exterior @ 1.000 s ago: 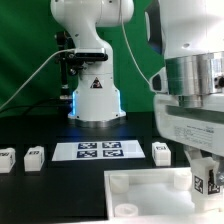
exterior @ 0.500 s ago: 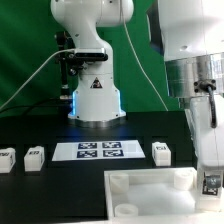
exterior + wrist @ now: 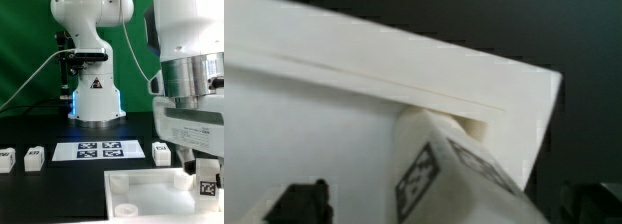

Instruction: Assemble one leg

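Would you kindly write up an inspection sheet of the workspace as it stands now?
Surface: black table, marker board lying flat.
Job's things: one leg between the end effector's open fingers, at the plate's corner on the exterior view's right; in the wrist view it stands against the corner. Three spare legs lie on the table.
Clutter: nothing seen.
Grippers: end effector open around the leg.
Cables: cables beside the robot base.
Surroundings: green backdrop.

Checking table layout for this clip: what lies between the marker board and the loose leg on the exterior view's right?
Only bare black table separates the marker board from that leg, as the exterior view shows.
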`<state>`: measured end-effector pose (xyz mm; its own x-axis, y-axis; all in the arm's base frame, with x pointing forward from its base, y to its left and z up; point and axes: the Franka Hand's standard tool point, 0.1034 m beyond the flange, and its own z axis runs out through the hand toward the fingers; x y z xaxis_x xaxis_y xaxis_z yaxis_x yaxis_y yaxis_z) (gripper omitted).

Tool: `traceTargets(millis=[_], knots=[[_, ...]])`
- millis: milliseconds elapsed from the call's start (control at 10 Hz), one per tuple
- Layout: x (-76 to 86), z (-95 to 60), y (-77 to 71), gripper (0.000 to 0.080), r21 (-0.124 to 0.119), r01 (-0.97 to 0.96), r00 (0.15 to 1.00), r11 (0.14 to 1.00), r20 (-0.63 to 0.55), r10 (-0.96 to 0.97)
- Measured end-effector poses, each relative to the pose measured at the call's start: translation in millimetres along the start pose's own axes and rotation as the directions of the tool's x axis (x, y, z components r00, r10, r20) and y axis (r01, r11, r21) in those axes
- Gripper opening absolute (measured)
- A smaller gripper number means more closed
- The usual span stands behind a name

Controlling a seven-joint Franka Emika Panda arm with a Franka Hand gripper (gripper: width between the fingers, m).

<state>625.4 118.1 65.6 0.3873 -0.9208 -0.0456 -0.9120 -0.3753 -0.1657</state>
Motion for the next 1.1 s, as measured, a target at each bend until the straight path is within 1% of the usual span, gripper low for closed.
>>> traceTargets(millis=[200, 300, 400, 500, 600, 700, 800, 900, 1000, 1100], knots=[[0.6, 0.4, 0.3, 0.0648, -0.001, 0.178, 0.984, 0.984, 0.0, -0.178], [1.4, 0.5, 0.6, 0.0649, -0.003, 0.277, 0.961, 0.961, -0.002, -0.277], [1.6, 0.5, 0.6, 0.0649, -0.009, 0.398, 0.917, 0.917, -0.006, -0.398], [-2.4, 0.4, -0.4, 0.0649, -0.034, 0.566, 0.824, 0.823, 0.003, -0.567], [-4.4, 0.1, -2.9, 0.0649, -0.039, 0.621, 0.784, 0.783, 0.006, -0.621], [-2.7, 0.2, -2.4, 0.0649, -0.038, 0.597, 0.802, 0.801, 0.003, -0.597], [-2.7, 0.2, -2.3, 0.0552, -0.039, 0.597, 0.802, 0.801, 0.002, -0.598], [-3.5, 0.4, -2.5, 0.0552, -0.035, 0.541, 0.841, 0.84, 0.002, -0.541], [-4.2, 0.8, -1.8, 0.0363, -0.035, 0.452, 0.892, 0.891, 0.003, -0.453], [-3.7, 1.0, -1.0, 0.0294, -0.036, 0.39, 0.921, 0.92, 0.002, -0.39]])
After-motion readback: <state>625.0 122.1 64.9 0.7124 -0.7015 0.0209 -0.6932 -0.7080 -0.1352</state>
